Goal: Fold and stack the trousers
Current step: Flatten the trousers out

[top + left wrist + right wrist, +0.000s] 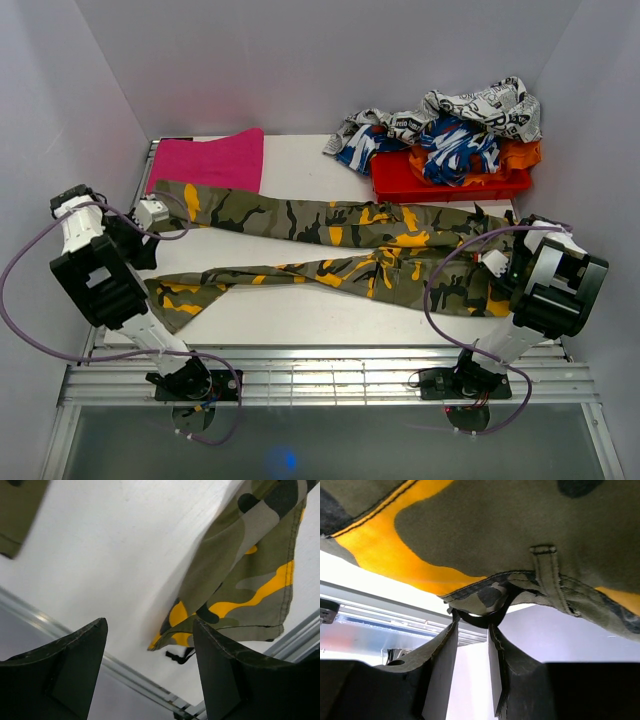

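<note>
Where the trousers [400, 240] lie: spread flat along the table [300, 310], waist at the right edge and both legs running to the left edge, parted in a narrow V.
Far leg: its cuff ends near the far-left corner, just beside a pink cloth [210, 160].
Near leg: its cuff lies at the left edge, towards the near side.
Left gripper [150, 212]: at the left edge, between the two legs' cuffs. In the wrist view the gripper [150, 625] has its fingers spread wide with bare table and a corner of a trouser cuff between them. The rest of that cuff [250, 580] lies past one finger, not touched.
Right gripper [495, 262]: at the right edge, on the waist. In the wrist view the gripper [472, 625] has its fingers drawn close, pinching the waistband hem of the trousers [495, 525]. A belt loop [547, 570] shows just beside the pinch.
Far-right corner: a red tray [400, 185] heaped with a newsprint-patterned garment [480, 105], a blue-and-white garment [455, 140] and an orange cloth [520, 155], apart from the trousers.
</note>
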{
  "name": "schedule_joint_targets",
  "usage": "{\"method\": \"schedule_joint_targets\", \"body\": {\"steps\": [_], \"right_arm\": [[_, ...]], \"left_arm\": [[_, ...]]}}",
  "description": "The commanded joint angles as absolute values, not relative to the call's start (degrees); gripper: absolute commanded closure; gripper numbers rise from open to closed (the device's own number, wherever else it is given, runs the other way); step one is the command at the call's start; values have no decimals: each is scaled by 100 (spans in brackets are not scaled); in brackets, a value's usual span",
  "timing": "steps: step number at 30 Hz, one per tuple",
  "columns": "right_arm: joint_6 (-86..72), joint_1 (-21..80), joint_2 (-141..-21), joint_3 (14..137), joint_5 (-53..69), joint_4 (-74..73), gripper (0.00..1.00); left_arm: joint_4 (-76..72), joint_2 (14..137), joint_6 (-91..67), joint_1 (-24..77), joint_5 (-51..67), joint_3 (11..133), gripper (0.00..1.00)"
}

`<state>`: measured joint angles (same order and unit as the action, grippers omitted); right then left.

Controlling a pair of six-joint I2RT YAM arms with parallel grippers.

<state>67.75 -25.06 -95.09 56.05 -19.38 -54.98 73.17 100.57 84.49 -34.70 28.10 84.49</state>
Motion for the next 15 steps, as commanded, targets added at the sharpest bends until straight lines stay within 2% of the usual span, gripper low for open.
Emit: {"method": "schedule_joint_targets", "body": {"steps": [1,6,9,13,14,15], "right_arm": [[7014,-2531,-9343,5801,-1934,-5906,63],[6952,-2531,-9430,5933,-1942,-6029,63],[6926,-2531,-9448,5941,-1978,-6029,63],[6935,-2531,-9466,5889,-2039,-6003,62],[6935,-2531,-9475,5871,-2048,-5994,62],[6935,-2531,-9483,5871,-2048,-5977,62]], "left_arm": [[7866,10396,8156,-3366,2559,8526,20],[7726,10836,8218,-3366,2207,8332,20],[7577,10933,8253,-3366,2083,8113,24],[7322,11065,8157,-3261,1846,7823,42],[7234,11083,8078,-3209,1828,7814,55],[7233,11083,8077,-3182,1872,7857,60]]}}
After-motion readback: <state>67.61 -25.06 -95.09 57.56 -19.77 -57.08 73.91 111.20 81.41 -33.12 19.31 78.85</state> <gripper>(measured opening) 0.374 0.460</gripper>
